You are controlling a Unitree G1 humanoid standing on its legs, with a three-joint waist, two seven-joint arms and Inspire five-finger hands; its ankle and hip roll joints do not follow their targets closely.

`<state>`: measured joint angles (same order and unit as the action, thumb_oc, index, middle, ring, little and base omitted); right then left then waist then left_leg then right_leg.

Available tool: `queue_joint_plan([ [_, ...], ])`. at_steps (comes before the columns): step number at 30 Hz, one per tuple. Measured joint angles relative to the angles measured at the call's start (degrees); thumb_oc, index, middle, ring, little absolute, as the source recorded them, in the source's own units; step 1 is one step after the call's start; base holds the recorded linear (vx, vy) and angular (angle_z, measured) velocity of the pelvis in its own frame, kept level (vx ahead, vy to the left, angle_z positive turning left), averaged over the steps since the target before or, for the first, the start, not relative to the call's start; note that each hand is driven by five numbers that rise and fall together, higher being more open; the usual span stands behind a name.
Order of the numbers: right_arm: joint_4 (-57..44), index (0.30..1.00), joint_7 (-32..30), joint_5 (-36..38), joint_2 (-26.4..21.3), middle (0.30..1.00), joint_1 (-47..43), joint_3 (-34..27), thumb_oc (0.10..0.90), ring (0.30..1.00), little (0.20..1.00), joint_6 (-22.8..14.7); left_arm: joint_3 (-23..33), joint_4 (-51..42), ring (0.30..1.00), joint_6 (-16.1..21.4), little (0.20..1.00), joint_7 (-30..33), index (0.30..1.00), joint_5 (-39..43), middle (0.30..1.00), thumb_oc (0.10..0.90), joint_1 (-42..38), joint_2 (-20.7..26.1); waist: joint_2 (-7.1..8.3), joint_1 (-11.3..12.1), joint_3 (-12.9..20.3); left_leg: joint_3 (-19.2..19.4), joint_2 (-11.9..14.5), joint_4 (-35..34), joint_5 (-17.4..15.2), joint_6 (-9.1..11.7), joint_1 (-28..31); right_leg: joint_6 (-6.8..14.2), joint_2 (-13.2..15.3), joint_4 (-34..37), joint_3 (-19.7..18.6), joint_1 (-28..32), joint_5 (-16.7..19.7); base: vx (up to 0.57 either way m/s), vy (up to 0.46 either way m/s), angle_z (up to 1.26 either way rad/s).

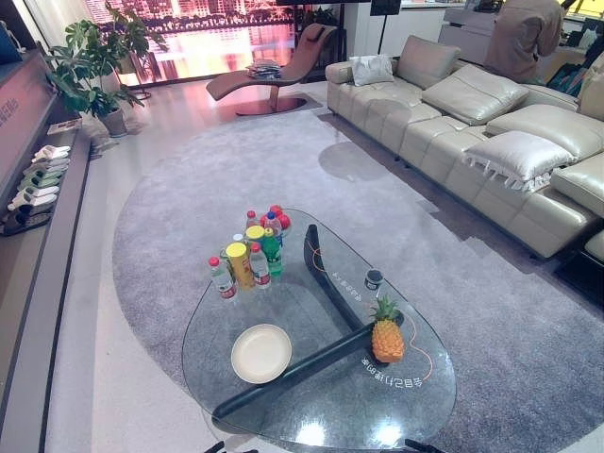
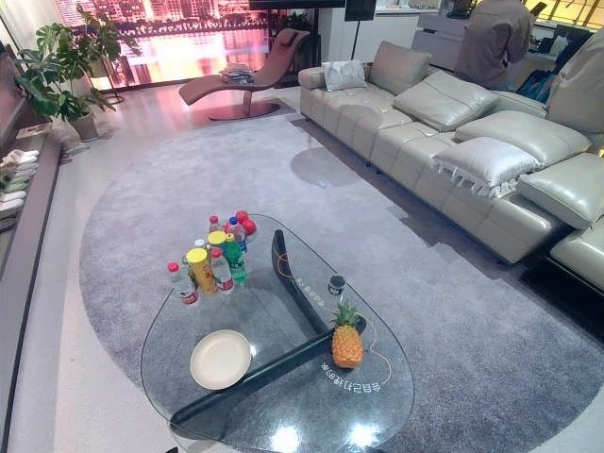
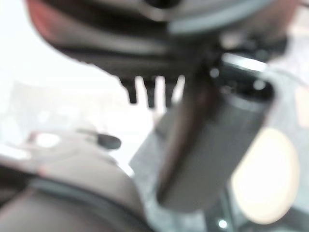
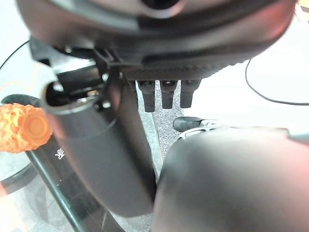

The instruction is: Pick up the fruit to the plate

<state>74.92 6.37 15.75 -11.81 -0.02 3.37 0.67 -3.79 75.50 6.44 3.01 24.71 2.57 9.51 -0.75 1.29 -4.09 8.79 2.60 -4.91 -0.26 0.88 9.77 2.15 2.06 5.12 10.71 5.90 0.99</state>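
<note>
Pineapple (image 1: 387,338): stands upright on the right part of the glass table (image 1: 311,415), leaves up, at the end of the dark bar of the table's base (image 1: 311,363); no hand touches it. Plate (image 1: 261,353): cream, round, bare, lying on the glass to the left of the pineapple, across the dark bar from it and well apart. Right hand (image 4: 161,94): hangs beside the table edge, fingers straight and pointing down, thumb out to the side, holding nothing; the pineapple shows past the thumb. Left hand (image 3: 149,89): also hanging with straight fingers, nothing in it, the plate showing beyond its thumb. Bottles (image 1: 250,250): a cluster of small drink bottles and a yellow can at the far left part of the table. Small dark cup (image 1: 374,278): on the glass behind the pineapple. Surroundings: round grey rug (image 1: 189,189) under the table, pale sofa (image 1: 472,113) with cushions at the right, a lounge chair (image 1: 274,75) and a potted plant (image 1: 94,66) at the far side, a person (image 1: 524,38) standing behind the sofa.
</note>
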Motion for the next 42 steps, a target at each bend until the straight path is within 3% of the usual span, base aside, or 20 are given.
queue_joint_plan([
  [22,0.1,0.9,-0.4,0.0,-0.1,0.9,-0.4,-0.1,0.8,0.9,0.9,0.1,0.1,0.1,0.9,0.2,0.9,-2.1,0.9,0.6,0.9,0.8,-0.3,0.2,-0.07,0.0,-0.9,0.1,0.0,0.0,-0.1,0.0,0.0,0.1,0.0,0.0,-0.1,-0.2,-0.1,0.01,-0.003,0.0],
  [27,0.1,0.9,-4.0,0.1,0.0,0.9,-0.6,-0.6,0.8,0.9,0.9,-0.7,0.1,0.1,0.9,0.6,0.9,-1.2,0.9,0.6,0.9,0.8,-0.5,0.3,-0.05,0.0,-1.4,0.4,0.0,0.2,-0.2,0.0,-1.1,0.1,0.0,-0.4,-0.4,-2.0,0.0,-0.02,-0.013,-0.03],
  [31,0.0,0.9,-8.4,1.4,-0.1,0.9,-1.9,-0.8,0.8,0.9,0.9,-2.3,-0.2,0.0,0.9,1.3,0.9,-1.1,0.9,0.8,0.9,0.8,-1.5,0.4,0.09,0.0,-3.7,1.6,0.0,1.3,-0.2,0.0,-3.8,-0.2,0.0,-1.6,-1.8,-5.3,0.5,-0.16,-0.025,-0.17],
  [38,-1.4,0.9,-18.9,4.6,-0.6,0.9,-4.0,-1.2,0.8,0.9,0.9,-8.2,-1.9,-1.2,0.9,1.9,0.9,0.3,0.9,3.8,0.9,0.8,-6.3,1.2,1.29,-0.3,-11.5,2.0,-0.1,3.2,0.2,0.0,-8.6,-0.2,0.0,-1.8,-2.9,-9.5,2.0,-0.08,-0.025,-0.09],
  [42,-6.0,0.9,-25.1,3.5,-1.4,0.9,-5.2,-0.9,0.8,0.9,0.9,-11.5,-2.3,-2.5,0.9,2.5,0.9,0.6,0.9,3.9,0.9,0.8,-7.4,1.8,2.08,-0.3,-13.6,2.0,-0.1,4.2,0.2,0.0,-11.3,-0.1,0.0,-1.9,-3.1,-11.9,2.5,-0.07,-0.052,-0.05],
])
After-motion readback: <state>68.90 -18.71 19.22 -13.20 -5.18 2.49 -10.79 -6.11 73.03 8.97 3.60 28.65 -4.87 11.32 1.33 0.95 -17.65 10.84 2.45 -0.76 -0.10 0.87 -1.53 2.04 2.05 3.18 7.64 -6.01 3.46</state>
